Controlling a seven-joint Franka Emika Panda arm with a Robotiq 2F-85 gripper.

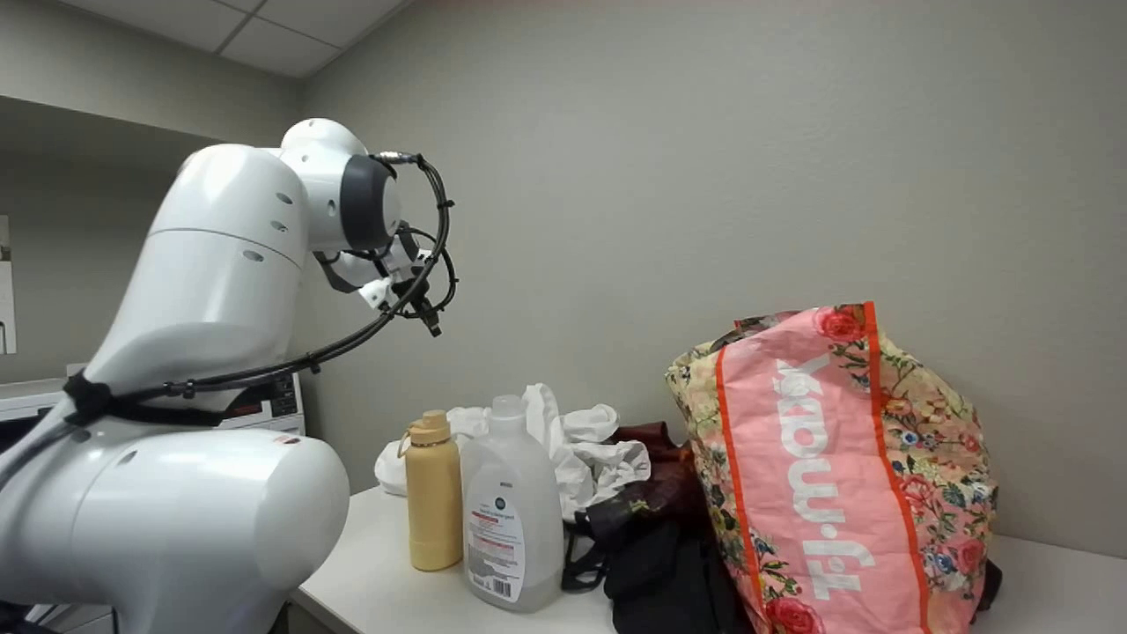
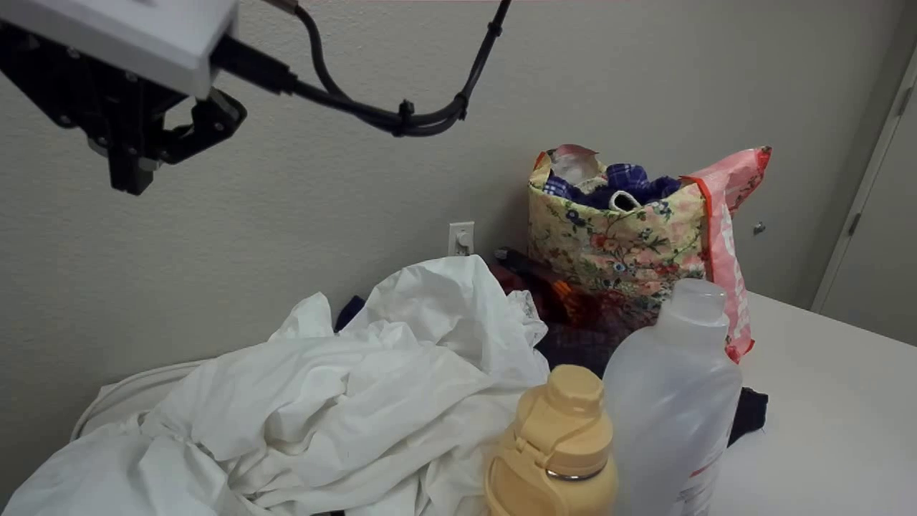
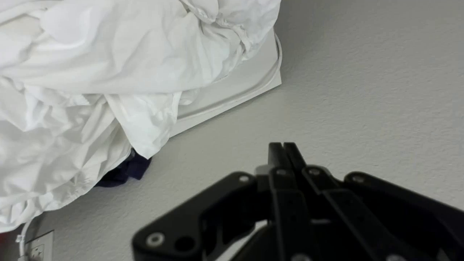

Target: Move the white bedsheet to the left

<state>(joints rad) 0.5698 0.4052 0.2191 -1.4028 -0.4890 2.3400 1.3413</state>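
Standing beside bedsheet (image 2: 344, 408) — 1 bottle (image 1: 435, 506), 1 jug (image 1: 511, 511)

I get soft, diffuse light in both exterior views; mild sheen on the white arm (image 1: 207, 291) in an exterior view. Wrist cam: bedsheet (image 3: 127, 54) v. bright, faint shadow on wall (image 3: 362, 127) nr. it, gripper (image 3: 282, 146) dark & blurry low in pic.

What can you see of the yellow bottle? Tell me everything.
The yellow bottle looks smooth and matte, with a matching cap in place, a loop at its side and a silvery strip below the cap. It stands upright on the white table, beside the translucent jug and the white bedsheet; whether it touches either is unclear.
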